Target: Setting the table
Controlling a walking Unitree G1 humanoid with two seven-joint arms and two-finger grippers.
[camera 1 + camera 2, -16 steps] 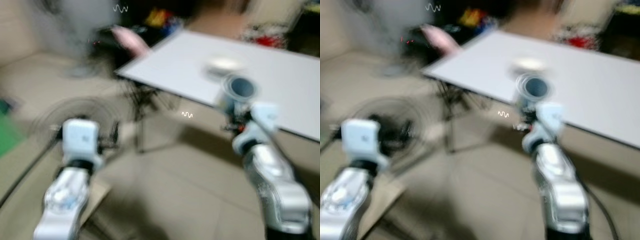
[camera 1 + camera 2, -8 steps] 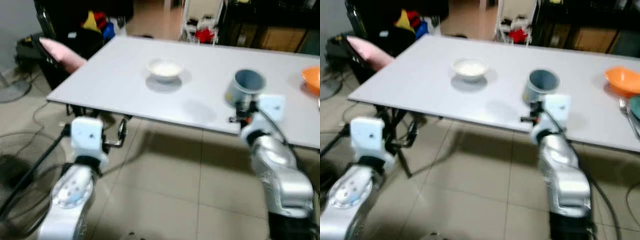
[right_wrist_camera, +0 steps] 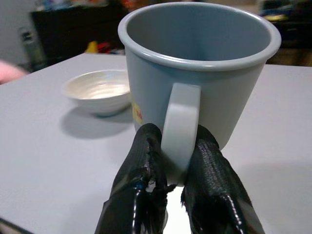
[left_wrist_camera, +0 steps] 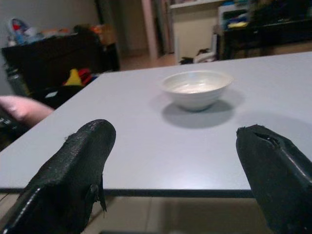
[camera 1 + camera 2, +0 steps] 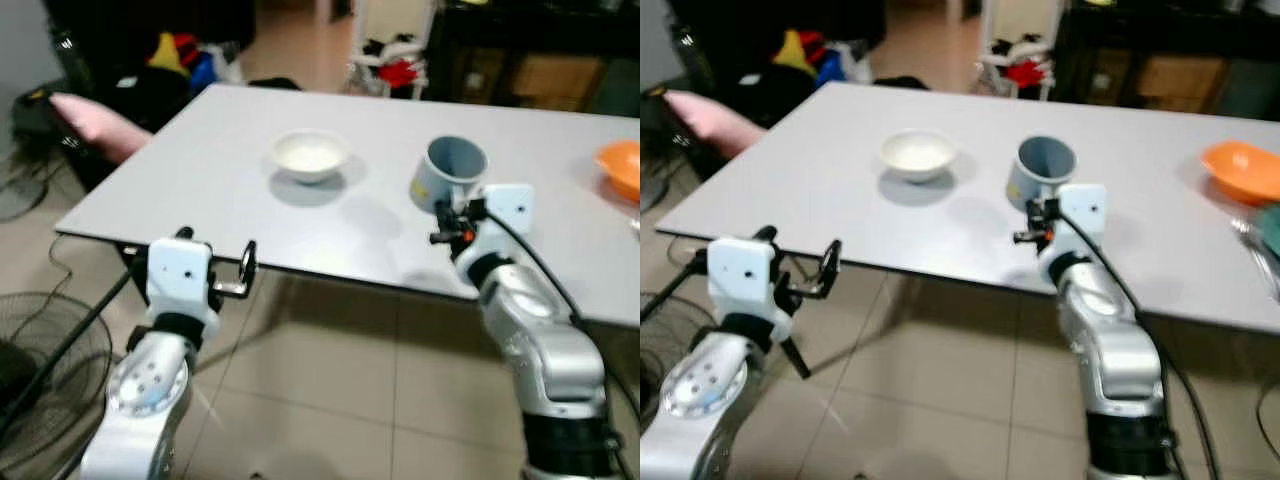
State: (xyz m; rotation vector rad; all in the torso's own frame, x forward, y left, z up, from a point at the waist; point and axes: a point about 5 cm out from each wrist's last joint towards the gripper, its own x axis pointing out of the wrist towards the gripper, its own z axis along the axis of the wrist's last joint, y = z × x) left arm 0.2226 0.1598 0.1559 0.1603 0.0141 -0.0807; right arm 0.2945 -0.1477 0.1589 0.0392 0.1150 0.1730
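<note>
A grey-blue mug [image 5: 449, 171] is held upright over the white table [image 5: 200, 180], my right gripper [image 3: 171, 180] shut on its handle [image 3: 179, 127]. Its inside looks empty. A small white bowl [image 5: 309, 156] sits on the table to the mug's left, also seen as the bowl [image 4: 196, 88] ahead of my left gripper. My left gripper [image 5: 215, 262] hovers above and in front of the table's near edge, open, with nothing between its fingers [image 4: 73, 175]. An orange bowl [image 5: 1241, 170] rests at the table's far right.
A floor fan [image 5: 40, 350] stands on the tiles at my left. A pink cushion [image 5: 95, 118] lies beyond the table's left corner. Dark furniture and coloured clutter [image 5: 190, 55] line the back. A fork [image 5: 1258, 245] and a teal dish edge [image 5: 1270, 215] lie at the right rim.
The camera has swung and steadied, and the table now lies closer and squarer before me. The mug stays held in my right gripper, now over the table top.
</note>
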